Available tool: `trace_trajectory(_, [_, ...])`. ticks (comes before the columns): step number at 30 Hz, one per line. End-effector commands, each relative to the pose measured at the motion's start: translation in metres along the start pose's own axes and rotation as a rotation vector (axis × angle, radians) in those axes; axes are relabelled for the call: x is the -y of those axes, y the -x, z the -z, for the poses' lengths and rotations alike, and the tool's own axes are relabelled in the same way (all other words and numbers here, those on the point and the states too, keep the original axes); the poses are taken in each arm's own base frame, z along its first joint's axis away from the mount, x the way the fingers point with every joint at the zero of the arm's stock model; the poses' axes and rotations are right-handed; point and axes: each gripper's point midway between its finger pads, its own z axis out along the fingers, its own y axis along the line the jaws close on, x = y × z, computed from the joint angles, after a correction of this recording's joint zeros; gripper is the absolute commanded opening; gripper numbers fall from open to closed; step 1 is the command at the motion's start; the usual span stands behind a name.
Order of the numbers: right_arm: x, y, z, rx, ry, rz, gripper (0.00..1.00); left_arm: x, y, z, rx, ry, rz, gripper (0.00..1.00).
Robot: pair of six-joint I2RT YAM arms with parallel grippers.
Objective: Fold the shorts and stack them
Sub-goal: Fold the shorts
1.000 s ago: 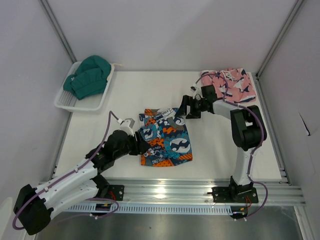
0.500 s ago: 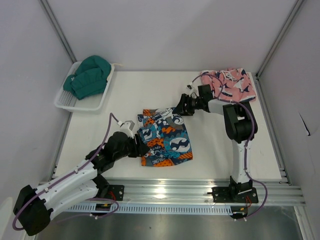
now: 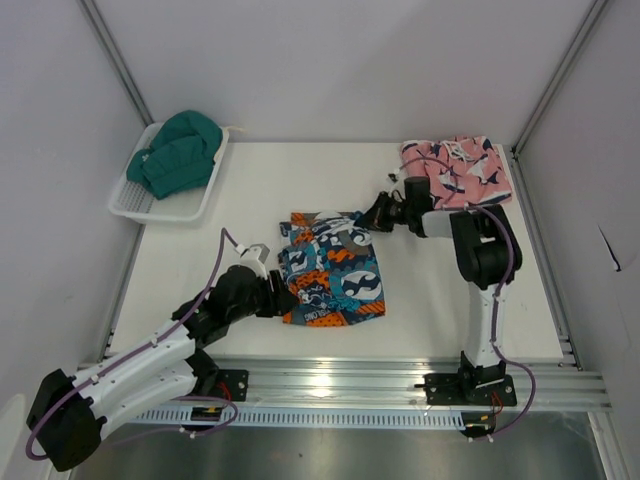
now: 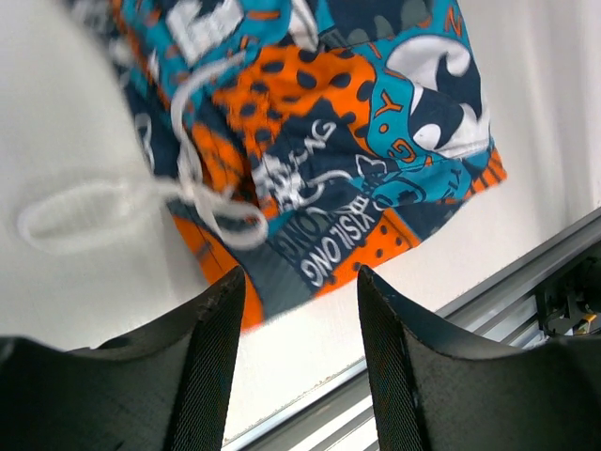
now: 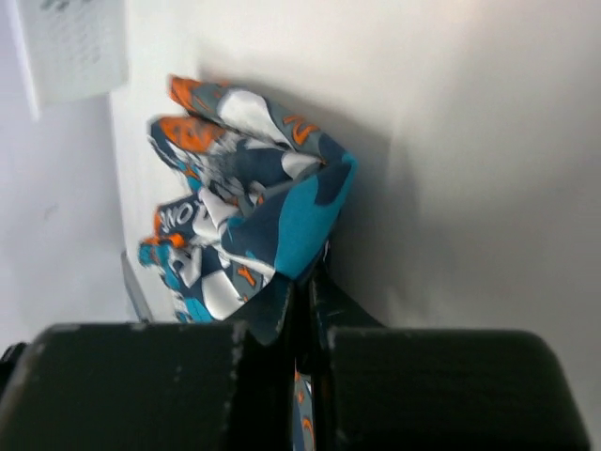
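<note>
The patchwork shorts (image 3: 335, 270) in teal, orange and navy lie rumpled mid-table, white drawstring (image 4: 188, 188) trailing off their left side. My right gripper (image 3: 372, 218) is shut on their far right corner; in the right wrist view the cloth (image 5: 254, 207) bunches up from between the closed fingers of this gripper (image 5: 302, 291). My left gripper (image 3: 278, 298) sits at the shorts' near left edge, open. In the left wrist view the left gripper (image 4: 299, 376) has bare table between its fingers, and the hem (image 4: 357, 141) lies just beyond them. The pink shark-print shorts (image 3: 460, 172) lie at the back right.
A white basket (image 3: 150, 210) holding green cloth (image 3: 180, 150) stands at the back left. A metal rail (image 3: 400, 375) runs along the near table edge, also visible from the left wrist (image 4: 563, 282). Grey walls close in both sides.
My right gripper has gone from open to shut on the patchwork shorts' far right corner, and that edge is now bunched. The left arm has barely moved.
</note>
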Motion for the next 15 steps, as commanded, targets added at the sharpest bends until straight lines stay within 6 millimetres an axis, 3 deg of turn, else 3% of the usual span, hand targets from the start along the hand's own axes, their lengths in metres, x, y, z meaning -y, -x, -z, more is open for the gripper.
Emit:
trace_trajectory(1, [0.009,0.051,0.064,0.36,-0.118,-0.113,0.0,0.003,0.006,0.001,0.023,-0.006,0.015,0.55])
trace_trajectory(2, [0.023,0.036,0.073,0.37,-0.206,-0.168,0.0,0.001,0.005,0.001,0.018,0.0,0.016,0.55])
trace_trajectory(3, [0.028,0.009,0.09,0.385,-0.264,-0.201,0.0,-0.002,0.008,0.0,0.028,0.022,0.021,0.56])
trace_trajectory(5, [0.036,-0.02,0.104,0.406,-0.351,-0.227,0.0,-0.008,0.009,-0.001,0.028,0.051,0.023,0.56])
trace_trajectory(6, [0.013,-0.036,0.108,0.405,-0.345,-0.187,0.0,-0.013,0.014,-0.001,0.038,0.065,0.035,0.57])
trace_trajectory(7, [0.024,-0.085,0.106,0.34,-0.451,-0.182,0.07,-0.017,0.018,-0.001,0.045,0.071,0.044,0.59])
trace_trajectory(8, [0.029,-0.092,0.117,0.357,-0.491,-0.185,0.24,-0.015,0.017,0.0,0.039,0.059,0.039,0.6])
trace_trajectory(9, [0.012,-0.123,0.109,0.297,-0.482,-0.136,0.45,-0.018,0.021,0.001,0.043,0.056,0.055,0.62])
trace_trajectory(10, [0.001,-0.143,0.114,0.281,-0.473,-0.106,0.75,-0.021,0.022,0.001,0.045,0.058,0.056,0.68])
trace_trajectory(11, [0.008,-0.161,0.121,0.264,-0.544,-0.094,0.85,-0.02,0.023,0.003,0.045,0.046,0.061,0.72])
trace_trajectory(12, [-0.003,-0.183,0.118,0.221,-0.529,-0.078,0.91,-0.024,0.027,0.004,0.057,0.058,0.067,0.77])
trace_trajectory(13, [-0.005,-0.192,0.126,0.216,-0.515,-0.074,0.95,-0.025,0.029,0.005,0.062,0.061,0.068,0.86])
trace_trajectory(15, [-0.001,-0.206,0.14,0.179,-0.53,-0.078,0.96,-0.033,0.031,0.006,0.063,0.088,0.078,0.96])
